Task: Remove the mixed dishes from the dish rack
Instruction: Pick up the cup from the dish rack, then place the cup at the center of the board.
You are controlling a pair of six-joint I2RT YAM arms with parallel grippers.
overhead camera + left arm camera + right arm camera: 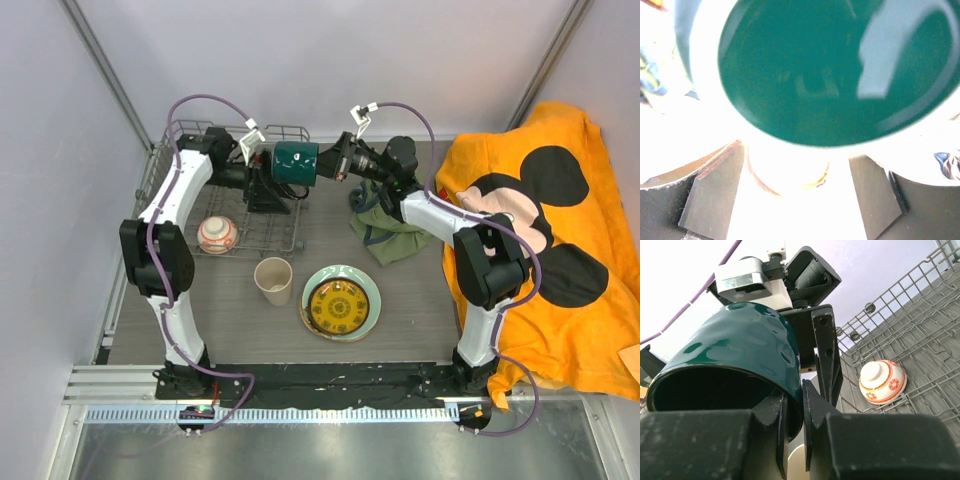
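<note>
Right pincer (795,412) nips rim; dark green mug (295,165) glossy, lying sideways

The mug (295,165) is dark green, the bowl (217,235) white with red bands, the cup (273,280) beige, the cloth (560,230) orange with black patches.

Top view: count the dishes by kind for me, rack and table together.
plates: 2, the green plate and the yellow plate lying on it
bowl: 1
cup: 1
mug: 1
total: 5
</note>
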